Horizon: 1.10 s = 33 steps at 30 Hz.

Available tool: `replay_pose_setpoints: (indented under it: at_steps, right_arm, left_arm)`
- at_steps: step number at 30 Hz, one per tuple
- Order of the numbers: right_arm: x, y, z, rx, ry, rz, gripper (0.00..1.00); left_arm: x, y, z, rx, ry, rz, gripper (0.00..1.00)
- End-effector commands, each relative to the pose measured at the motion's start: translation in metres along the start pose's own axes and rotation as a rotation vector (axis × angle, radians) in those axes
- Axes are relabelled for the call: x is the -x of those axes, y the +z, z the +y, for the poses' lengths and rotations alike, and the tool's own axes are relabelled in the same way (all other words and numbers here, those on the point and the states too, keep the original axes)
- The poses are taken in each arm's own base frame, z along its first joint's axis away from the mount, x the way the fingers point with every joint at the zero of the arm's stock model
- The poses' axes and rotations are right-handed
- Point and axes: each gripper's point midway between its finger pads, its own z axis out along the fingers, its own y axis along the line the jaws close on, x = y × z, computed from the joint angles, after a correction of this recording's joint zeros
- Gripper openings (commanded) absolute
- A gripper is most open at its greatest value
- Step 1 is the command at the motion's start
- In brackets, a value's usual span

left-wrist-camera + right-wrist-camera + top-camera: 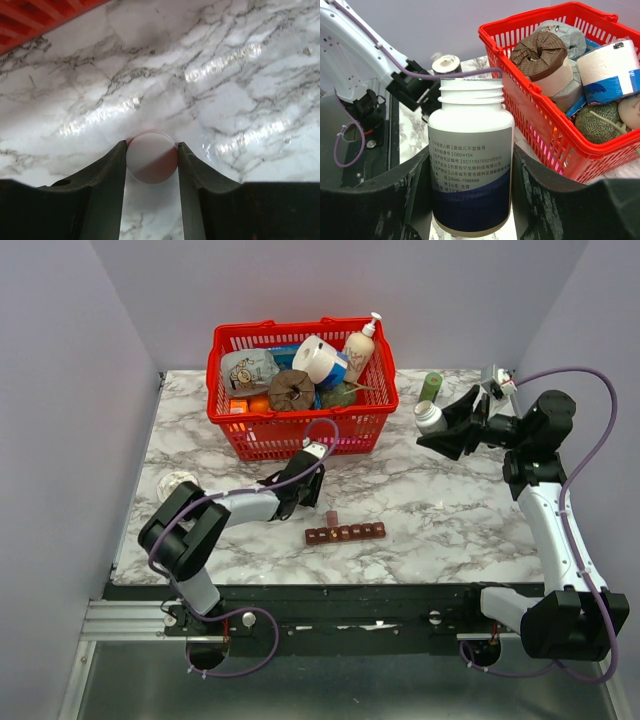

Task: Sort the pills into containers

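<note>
Left tool (151, 146): narrow, with a finger touching each side of a round pale pill (151, 159). I cannot tell whether the pill is lifted or resting on the surface (440, 500).
Right tool (471, 156): clamped around an uncapped white bottle (470, 132), held up at the far right, beside the red basket (300, 430) and well apart from the left tool.
Containers (346, 533): a dark red-brown strip lying flat near the middle of the surface, just near and to the right of the left tool.
Long axis: runs left to right, almost parallel to the near edge, with the right end a touch farther away.
Open lid (330, 515): one compartment towards the left end has its lid standing up on the far side. The other lids look closed.
Step in hand: probably carrying one pill to the strip.
Next move: a short shift near and right to bring the pill over the open compartment. The tool should come down past the raised lid and release low so the pill does not bounce out.
</note>
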Motion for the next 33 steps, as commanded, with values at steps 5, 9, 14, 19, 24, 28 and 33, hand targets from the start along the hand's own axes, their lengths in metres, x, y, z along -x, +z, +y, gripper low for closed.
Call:
replay_pose_setpoints:
  at_steps: [5, 9, 14, 19, 24, 28, 33]
  right_arm:
    - [-0.019, 0.004, -0.001, 0.000, -0.065, 0.041, 0.13]
    - [-0.058, 0.021, 0.006, 0.012, -0.074, 0.158, 0.13]
    - [-0.092, 0.039, 0.018, 0.055, -0.167, 0.245, 0.13]
    - [-0.116, 0.062, 0.039, 0.123, -0.163, 0.304, 0.13]
    - [-0.127, 0.077, 0.035, 0.088, -0.134, 0.359, 0.13]
    - [-0.131, 0.086, 0.035, 0.075, -0.105, 0.383, 0.13]
    - [-0.126, 0.091, 0.043, 0.091, -0.102, 0.373, 0.13]
  left_arm:
    - [0.051, -0.078, -0.031, -0.225, -0.078, -0.102, 0.22]
    - [0.073, -0.128, -0.060, -0.468, -0.146, -0.145, 0.22]
    - [0.113, -0.190, -0.069, -0.736, -0.392, -0.225, 0.22]
    - [0.135, -0.227, -0.080, -0.939, -0.565, -0.257, 0.22]
    - [0.159, -0.253, -0.089, -1.114, -0.647, -0.321, 0.22]
    - [0.171, -0.260, -0.092, -1.189, -0.714, -0.331, 0.22]
    - [0.176, -0.255, -0.089, -1.158, -0.725, -0.358, 0.21]
